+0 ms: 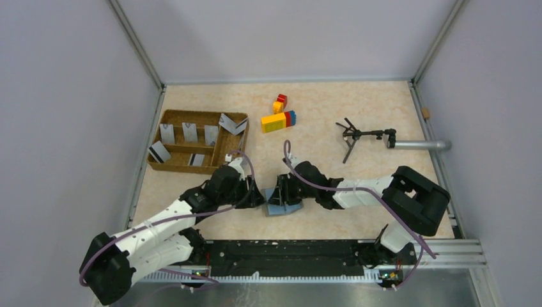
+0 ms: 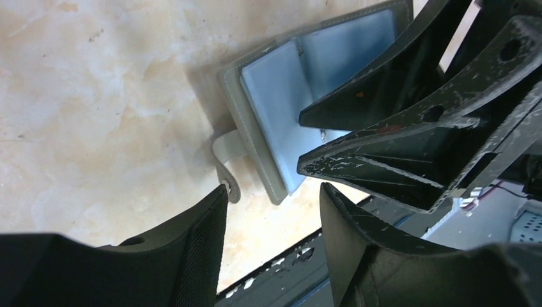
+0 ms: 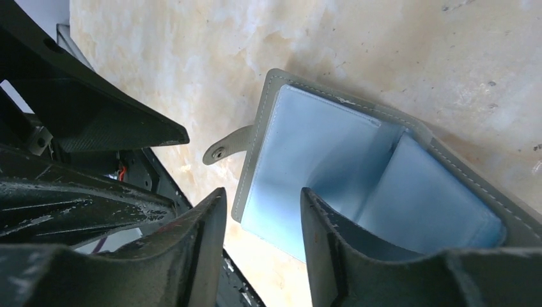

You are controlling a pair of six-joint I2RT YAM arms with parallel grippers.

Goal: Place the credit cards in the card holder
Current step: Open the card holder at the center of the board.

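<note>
Now you're holding the left claw [image 2: 273, 190] and right claw [image 3: 263, 193] spread, empty, at the open holder [image 1: 284, 204], which is lying near-centre and probably soft and floppy. Cards [image 1: 190, 132] in the far-left tray [image 1: 198, 113] look thin and slippery; pinch an edge.

Card holder [image 1: 284, 206] lies open, grey-blue inner panels showing, near centre. Silver-grey credit cards [image 1: 167, 133] sit in wicker tray [image 1: 165, 115], far left.

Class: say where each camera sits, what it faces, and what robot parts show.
Top external: overhead behind the arms, facing the table; both arms show.
Left wrist: on the left gripper, facing the card holder; own fingers show.
Right wrist: on the right gripper, facing it too; own fingers show.
Shared: the open card holder.
</note>
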